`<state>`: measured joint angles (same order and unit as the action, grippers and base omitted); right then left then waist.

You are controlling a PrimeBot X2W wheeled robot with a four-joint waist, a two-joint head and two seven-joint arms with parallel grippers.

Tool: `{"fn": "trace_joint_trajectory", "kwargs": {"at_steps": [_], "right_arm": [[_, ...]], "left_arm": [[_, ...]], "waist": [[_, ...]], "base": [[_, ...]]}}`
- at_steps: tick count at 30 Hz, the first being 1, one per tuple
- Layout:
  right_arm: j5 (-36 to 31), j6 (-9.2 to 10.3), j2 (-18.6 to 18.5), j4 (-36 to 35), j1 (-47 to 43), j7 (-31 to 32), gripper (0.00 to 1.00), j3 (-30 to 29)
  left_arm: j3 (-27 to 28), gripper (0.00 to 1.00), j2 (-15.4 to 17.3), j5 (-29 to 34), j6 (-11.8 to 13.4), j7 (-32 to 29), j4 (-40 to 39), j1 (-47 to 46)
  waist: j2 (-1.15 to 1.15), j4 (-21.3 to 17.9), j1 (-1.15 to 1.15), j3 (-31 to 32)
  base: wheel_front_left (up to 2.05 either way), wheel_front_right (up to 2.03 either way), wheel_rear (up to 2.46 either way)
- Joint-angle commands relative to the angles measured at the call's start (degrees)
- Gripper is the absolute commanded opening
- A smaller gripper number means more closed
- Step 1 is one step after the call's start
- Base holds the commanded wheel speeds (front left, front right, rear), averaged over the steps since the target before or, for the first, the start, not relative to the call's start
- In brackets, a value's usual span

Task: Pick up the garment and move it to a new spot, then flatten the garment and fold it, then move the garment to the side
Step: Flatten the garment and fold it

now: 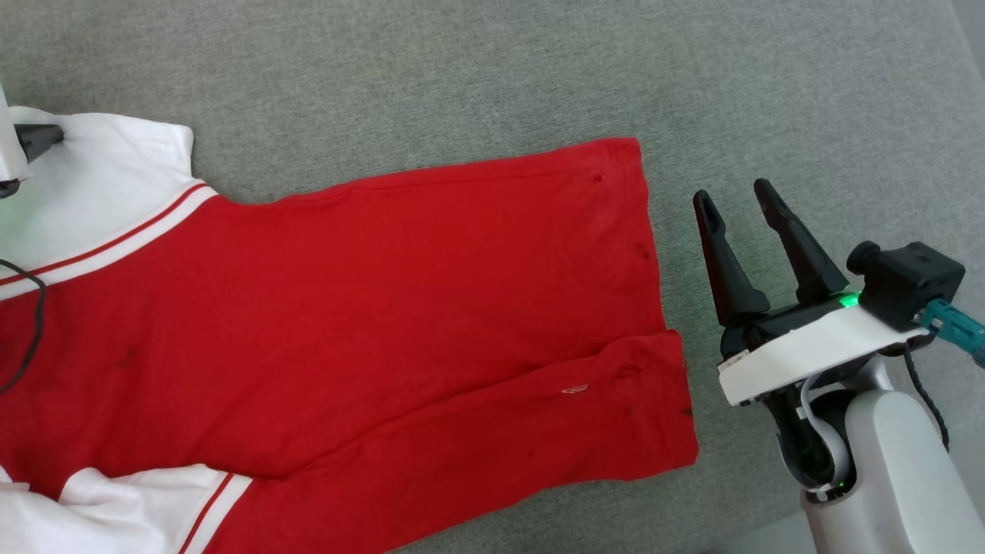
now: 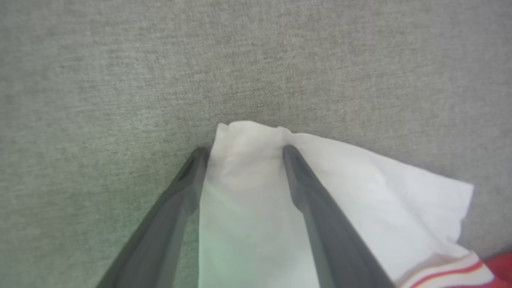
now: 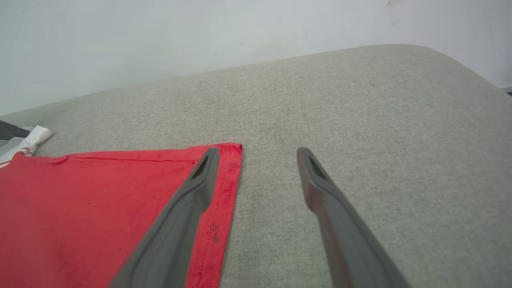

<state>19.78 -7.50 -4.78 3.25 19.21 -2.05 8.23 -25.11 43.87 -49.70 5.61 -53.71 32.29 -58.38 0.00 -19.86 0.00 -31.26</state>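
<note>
The garment (image 1: pixel 369 308) lies spread on a grey cushion, its red body running left to right with a fold along the near side. Its white sleeves with red-striped trim are at the left (image 1: pixel 108 192). In the left wrist view my left gripper (image 2: pixel 245 152) is open, its two fingers straddling the far white sleeve (image 2: pixel 248 192); one finger (image 1: pixel 42 137) shows at the head view's left edge. My right gripper (image 1: pixel 733 194) stands open just right of the garment's hem. In the right wrist view it (image 3: pixel 258 154) has one finger over the hem corner (image 3: pixel 228 160).
The grey fabric cushion (image 1: pixel 769 92) extends beyond the garment on the far and right sides. Its rounded edge meets a white wall (image 3: pixel 200 32). A black cable (image 1: pixel 31 331) hangs over the garment at the left.
</note>
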Motion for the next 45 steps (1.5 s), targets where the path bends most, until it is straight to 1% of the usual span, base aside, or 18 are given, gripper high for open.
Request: {"fn": "trace_joint_trajectory", "kwargs": {"at_steps": [1,7,11,13,16,20,22,23,27,30,31,32,37,41,45], "right_arm": [[0.5,0.02,-0.1,0.1,1.1,-0.3,1.0,-0.1],[2.2,0.01,-1.3,1.7,2.1,0.9,1.0,-0.9],[5.5,0.02,-2.9,5.0,4.0,4.7,1.0,-1.6],[6.9,0.02,-4.1,8.1,5.3,8.2,1.0,-1.8],[9.1,0.02,-6.1,13.1,8.5,15.2,1.0,-1.5],[11.0,0.01,-8.6,18.2,12.9,24.1,1.0,0.0],[12.0,0.01,-9.2,20.0,15.2,27.7,1.0,0.7],[12.2,0.01,-9.5,21.0,16.2,29.5,1.0,1.1],[12.6,0.0,-9.8,24.8,19.3,35.2,1.0,2.8],[12.6,0.0,-9.7,28.5,20.2,40.6,1.0,4.4],[12.7,0.0,-9.6,29.6,20.4,42.3,0.48,4.8],[12.6,0.0,-9.6,30.2,20.6,43.5,0.01,5.1],[12.1,0.02,-10.7,29.7,22.2,43.4,0.0,5.3],[11.4,0.01,-11.8,26.8,22.9,40.3,0.0,4.1],[10.9,0.02,-12.1,23.6,20.5,37.3,0.0,2.2]], "left_arm": [[-2.2,0.0,-2.5,-0.2,0.4,-0.7,2.9,6.1],[-1.8,0.0,-3.9,0.5,0.5,4.0,2.2,5.6],[-1.2,0.0,-4.9,0.8,-0.1,8.0,1.4,4.3],[-0.9,0.0,-5.6,0.9,-0.6,10.0,0.7,3.6],[-0.6,0.0,-7.0,1.0,-1.2,12.9,-0.7,2.6],[-1.2,0.0,-8.5,1.6,-2.4,15.5,-2.8,1.7],[-1.2,0.0,-9.3,1.1,-3.3,16.5,-4.2,1.7],[-1.3,0.0,-9.2,1.3,-3.7,16.9,-4.6,1.9],[-1.3,0.0,-9.8,1.1,-4.0,18.7,-6.6,3.2],[-1.2,0.0,-10.0,0.8,-4.3,19.7,-7.7,3.9],[-1.1,0.0,-10.1,0.7,-4.3,20.1,-7.9,4.1],[-1.2,0.0,-10.2,0.7,-4.4,20.3,-8.1,4.5],[-1.0,0.0,-10.6,0.1,-4.6,21.5,-8.2,5.6],[-0.1,0.0,-10.4,-0.5,-4.6,23.3,-8.4,7.5],[1.6,0.0,-9.9,-2.2,-4.1,25.6,-9.9,11.2]], "waist": [[0.0,0.2,0.0,-0.2],[0.0,2.0,0.0,0.9],[0.0,4.0,0.0,2.7],[0.0,5.2,0.0,3.8],[0.0,7.4,0.0,4.8],[0.0,10.2,0.0,5.2],[0.0,11.4,0.0,5.1],[0.0,11.9,0.0,5.0],[0.0,13.6,0.0,4.5],[0.0,14.6,0.0,4.4],[0.0,15.0,0.0,4.5],[0.0,15.2,0.0,4.6],[0.0,16.0,0.0,6.0],[0.0,16.4,0.0,8.7],[0.0,16.6,0.0,12.3]], "base": [[0.0,0.0,0.0],[0.0,0.0,0.0],[0.0,0.0,0.0],[0.0,0.0,0.0],[0.0,0.0,0.0],[0.0,0.0,0.0],[0.0,0.0,0.0],[0.0,0.0,0.0],[0.0,0.0,0.0],[0.0,0.0,0.0],[0.0,0.0,0.0],[0.0,0.0,0.0],[0.0,0.0,0.0],[0.0,0.0,0.0],[0.0,0.0,0.0]]}}
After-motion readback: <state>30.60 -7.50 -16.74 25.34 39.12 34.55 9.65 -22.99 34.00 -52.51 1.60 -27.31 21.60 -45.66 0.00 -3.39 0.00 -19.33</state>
